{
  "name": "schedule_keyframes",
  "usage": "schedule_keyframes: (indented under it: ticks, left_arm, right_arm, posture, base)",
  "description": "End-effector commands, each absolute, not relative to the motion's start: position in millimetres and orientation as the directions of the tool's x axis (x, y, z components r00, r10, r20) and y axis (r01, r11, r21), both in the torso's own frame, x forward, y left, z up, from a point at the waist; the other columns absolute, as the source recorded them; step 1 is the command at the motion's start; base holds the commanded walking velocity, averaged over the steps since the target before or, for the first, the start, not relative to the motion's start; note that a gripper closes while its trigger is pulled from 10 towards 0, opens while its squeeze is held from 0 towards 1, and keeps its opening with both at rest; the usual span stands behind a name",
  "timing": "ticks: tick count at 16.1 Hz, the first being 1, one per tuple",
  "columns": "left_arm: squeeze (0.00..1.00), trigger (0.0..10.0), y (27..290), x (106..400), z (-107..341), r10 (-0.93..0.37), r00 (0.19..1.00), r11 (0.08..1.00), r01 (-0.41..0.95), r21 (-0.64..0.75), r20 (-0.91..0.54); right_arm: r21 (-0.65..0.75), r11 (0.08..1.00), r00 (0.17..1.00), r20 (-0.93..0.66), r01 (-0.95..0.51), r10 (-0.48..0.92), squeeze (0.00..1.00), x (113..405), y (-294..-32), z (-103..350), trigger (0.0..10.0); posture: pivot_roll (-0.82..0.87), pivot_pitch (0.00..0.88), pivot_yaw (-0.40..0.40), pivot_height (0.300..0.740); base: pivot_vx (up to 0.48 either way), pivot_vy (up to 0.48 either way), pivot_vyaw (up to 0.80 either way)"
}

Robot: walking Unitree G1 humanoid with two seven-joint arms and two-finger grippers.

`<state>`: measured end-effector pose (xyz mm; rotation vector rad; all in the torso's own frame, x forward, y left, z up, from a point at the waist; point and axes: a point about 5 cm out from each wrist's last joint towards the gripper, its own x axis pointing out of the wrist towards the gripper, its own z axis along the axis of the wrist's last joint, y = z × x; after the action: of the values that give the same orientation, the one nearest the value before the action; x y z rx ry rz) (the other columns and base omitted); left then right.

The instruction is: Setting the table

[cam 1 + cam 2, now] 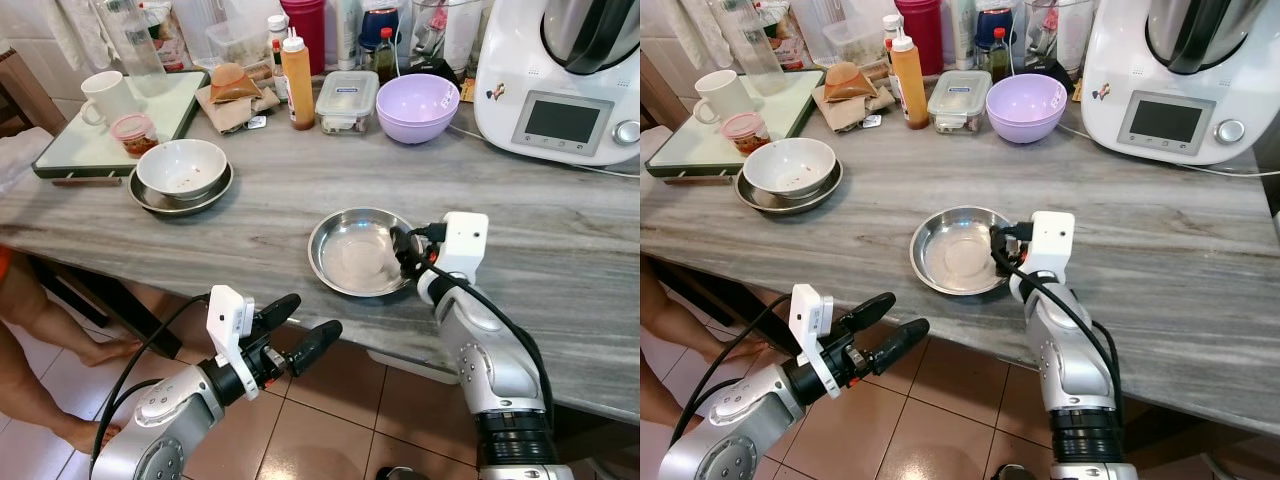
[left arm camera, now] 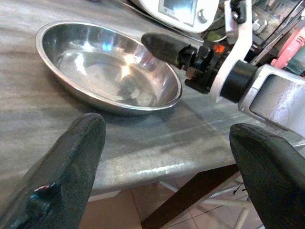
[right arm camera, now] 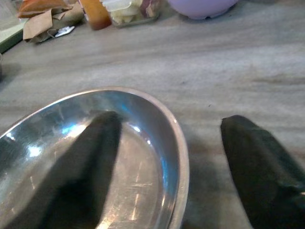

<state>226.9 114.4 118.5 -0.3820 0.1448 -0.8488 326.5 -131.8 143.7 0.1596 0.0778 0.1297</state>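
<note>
— Steel dish (image 1: 358, 250) first: where did it sit?

— On the grey wood-grain counter (image 1: 250, 210), near the front edge, roughly midway along. It was shallow, round, shiny and had nothing in it.

— And the right gripper (image 3: 167, 162)?

— It was at the dish's right rim. Its fingers were spread, and they straddled that rim: one finger (image 3: 88, 162) lay over the inside of the dish, the other (image 3: 259, 162) was outside, over the counter. Whether either pad actually touched the metal, I could not tell.

— The left one?

— The left gripper (image 1: 300, 328) hung slightly above and in front of the counter edge, over the tiled floor (image 1: 320, 420), fingers apart and holding nothing. Its wrist camera looked across the counter's edge at the dish and at the right gripper's black finger beyond it.

— What else was on the counter?

— Back left, a white bowl (image 1: 181, 167) nested in another steel dish (image 1: 150, 197) (some reddish specks showed inside the bowl). Behind that, a green-rimmed tray (image 1: 70, 150) carried a white mug (image 1: 106, 96) and a small pink-lidded jar (image 1: 134, 132). Along the back stood an orange squeeze bottle (image 1: 297, 68), a clear lidded food box (image 1: 346, 100) and a lilac bowl (image 1: 417, 106). A white kitchen machine (image 1: 560, 80) with a screen took up the back right corner.

— Anyone nearby?

— A person's bare leg (image 1: 40, 330) showed at the far left, beneath the counter's level, foot on the tiles.
</note>
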Motion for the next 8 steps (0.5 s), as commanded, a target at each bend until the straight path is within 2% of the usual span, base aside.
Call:
schedule_keyframes:
  ticks: [1,4,5,8]
  left_arm:
    - [0.00,10.0,123.4,228.9,118.4,-0.700,0.714,0.656,0.658,-0.370,0.028]
    - [0.00,10.0,139.9,245.3,124.3,-0.491,0.868,0.803,0.485,-0.345,0.076]
    - [0.00,10.0,142.7,247.1,125.8,-0.447,0.890,0.827,0.448,-0.341,0.087]
    - [0.00,10.0,157.7,250.2,116.1,-0.205,0.977,0.915,0.211,-0.344,0.053]
  right_arm:
    - [0.122,0.983,0.991,0.041,-0.135,0.131,1.00,326.1,-131.6,162.9,10.0]
    - [-0.043,0.991,0.978,0.165,-0.124,0.129,1.00,323.0,-136.0,180.8,10.0]
    - [-0.082,0.990,0.973,0.188,-0.119,0.133,1.00,320.9,-137.8,183.7,10.0]
    - [-0.152,0.985,0.981,0.166,-0.078,0.104,1.00,309.2,-154.6,171.6,10.0]
  posture:
    - [-0.11,0.125,0.091,0.740]
    - [-0.11,0.124,0.090,0.740]
    - [-0.11,0.123,0.088,0.740]
    - [-0.10,0.120,0.085,0.740]
  base:
    - [0.000,0.000,0.00]
    - [0.000,0.000,0.00]
    - [0.000,0.000,0.00]
    - [0.000,0.000,0.00]
